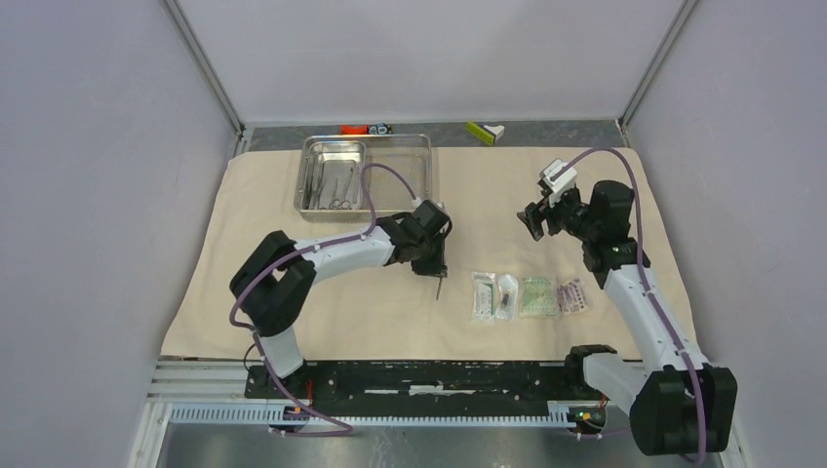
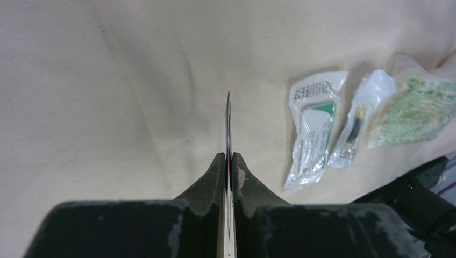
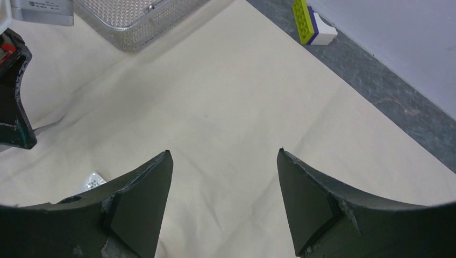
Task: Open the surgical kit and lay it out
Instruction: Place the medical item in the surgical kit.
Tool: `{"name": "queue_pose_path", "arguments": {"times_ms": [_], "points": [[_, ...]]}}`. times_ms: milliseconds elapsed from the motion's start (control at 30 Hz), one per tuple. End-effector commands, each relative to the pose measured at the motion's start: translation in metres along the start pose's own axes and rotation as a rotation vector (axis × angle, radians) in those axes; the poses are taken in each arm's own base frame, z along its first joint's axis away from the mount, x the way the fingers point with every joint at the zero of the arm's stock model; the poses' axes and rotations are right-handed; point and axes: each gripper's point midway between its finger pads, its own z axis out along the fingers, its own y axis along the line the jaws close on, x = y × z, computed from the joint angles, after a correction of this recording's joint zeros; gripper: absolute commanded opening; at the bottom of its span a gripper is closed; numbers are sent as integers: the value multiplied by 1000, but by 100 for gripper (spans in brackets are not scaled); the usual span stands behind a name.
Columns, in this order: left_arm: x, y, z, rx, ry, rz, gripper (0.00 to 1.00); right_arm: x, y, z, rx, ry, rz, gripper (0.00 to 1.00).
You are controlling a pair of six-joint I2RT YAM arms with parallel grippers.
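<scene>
The beige cloth wrap (image 1: 244, 312) lies spread flat over the table. On its far left stands the steel tray (image 1: 429, 174), with a smaller inner tray (image 1: 305, 180) holding ring-handled instruments (image 1: 336, 187). My left gripper (image 1: 435, 268) hovers over the cloth's middle, shut on thin pointed tweezers (image 2: 228, 123) whose tip points down at the cloth (image 2: 107, 80). Several sealed packets (image 1: 527, 295) lie in a row just right of it, and some of these packets (image 2: 314, 129) show in the left wrist view. My right gripper (image 1: 534, 222) hangs open and empty above bare cloth (image 3: 242, 97).
A yellow-green and white block (image 1: 485, 130) and small orange and black pieces (image 1: 366, 128) lie on the dark strip behind the cloth. In the right wrist view the block (image 3: 312, 21) and a mesh tray corner (image 3: 134, 21) appear at the top. Grey walls enclose three sides.
</scene>
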Motion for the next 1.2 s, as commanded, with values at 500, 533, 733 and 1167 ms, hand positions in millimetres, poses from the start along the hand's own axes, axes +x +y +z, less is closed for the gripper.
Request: {"name": "queue_pose_path", "arguments": {"times_ms": [500, 533, 733, 1167], "points": [[-2, 3, 30, -198, 3, -169, 4, 3, -6, -18, 75, -62, -62, 81], [-2, 4, 30, -194, 2, -176, 5, 4, -6, -18, 72, -61, -59, 81], [9, 7, 31, -178, 12, -206, 8, 8, -2, -17, 61, -59, -56, 81], [17, 6, 27, -154, 10, -218, 11, 13, -9, -19, 72, -54, -35, 82]]}}
